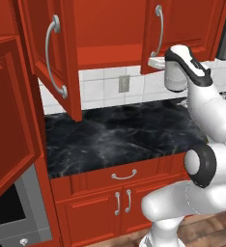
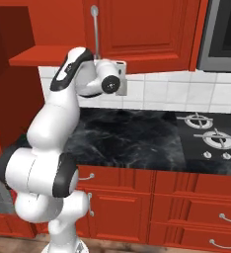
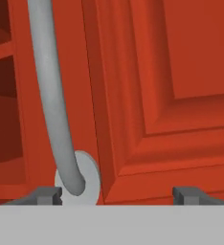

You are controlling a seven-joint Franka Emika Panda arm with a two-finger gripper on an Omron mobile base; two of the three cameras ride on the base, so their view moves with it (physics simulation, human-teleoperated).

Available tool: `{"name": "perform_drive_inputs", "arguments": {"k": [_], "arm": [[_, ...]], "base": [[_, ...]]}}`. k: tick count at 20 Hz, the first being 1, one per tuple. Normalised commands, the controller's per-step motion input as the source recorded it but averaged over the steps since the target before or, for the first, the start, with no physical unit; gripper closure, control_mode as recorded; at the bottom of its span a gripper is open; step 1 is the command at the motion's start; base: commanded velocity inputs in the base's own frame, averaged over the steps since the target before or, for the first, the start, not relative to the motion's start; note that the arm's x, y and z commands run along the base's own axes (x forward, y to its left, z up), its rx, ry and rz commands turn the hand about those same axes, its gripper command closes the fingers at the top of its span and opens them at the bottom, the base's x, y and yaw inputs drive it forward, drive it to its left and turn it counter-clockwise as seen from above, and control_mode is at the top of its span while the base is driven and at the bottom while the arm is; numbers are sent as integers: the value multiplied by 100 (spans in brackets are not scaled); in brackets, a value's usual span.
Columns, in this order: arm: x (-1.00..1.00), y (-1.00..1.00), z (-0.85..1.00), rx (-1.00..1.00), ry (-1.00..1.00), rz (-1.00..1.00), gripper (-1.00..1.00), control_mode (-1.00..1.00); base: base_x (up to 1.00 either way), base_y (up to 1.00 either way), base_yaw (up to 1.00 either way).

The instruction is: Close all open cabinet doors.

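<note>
Three glossy red cabinet doors stand open. The upper left door (image 1: 54, 58) is swung wide out over the counter. The upper right door (image 1: 182, 26) (image 2: 142, 29) is ajar, and the bare shelf (image 1: 107, 55) shows between the two. A third large door (image 1: 8, 125) hangs open at the far left. My gripper (image 1: 155, 61) (image 2: 121, 69) (image 3: 118, 195) sits at the bottom edge of the right door, just below its silver handle (image 3: 51, 100). Its fingertips (image 3: 49, 195) are spread wide, so it is open, facing the door's raised panel (image 3: 181, 72).
A black marble counter (image 1: 120, 135) runs below, with a wall outlet (image 1: 124, 83) on white tiles. A stove top (image 2: 211, 133) lies to the right under a grey appliance (image 2: 226, 34). An oven (image 1: 13, 212) stands low on the left. The lower cabinet doors (image 1: 129, 202) are shut.
</note>
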Motion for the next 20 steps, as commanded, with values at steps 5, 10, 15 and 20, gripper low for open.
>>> {"name": "perform_drive_inputs", "arguments": {"k": [5,10,15,20], "arm": [[77,37,0,-7,4,-14,-100,-100],[84,19,0,-7,13,-13,-100,-100],[72,6,8,-6,17,-10,-100,-100],[54,0,26,-4,21,-4,-100,-100]], "base": [[0,0,0],[0,0,0],[0,0,0],[0,0,0]]}}
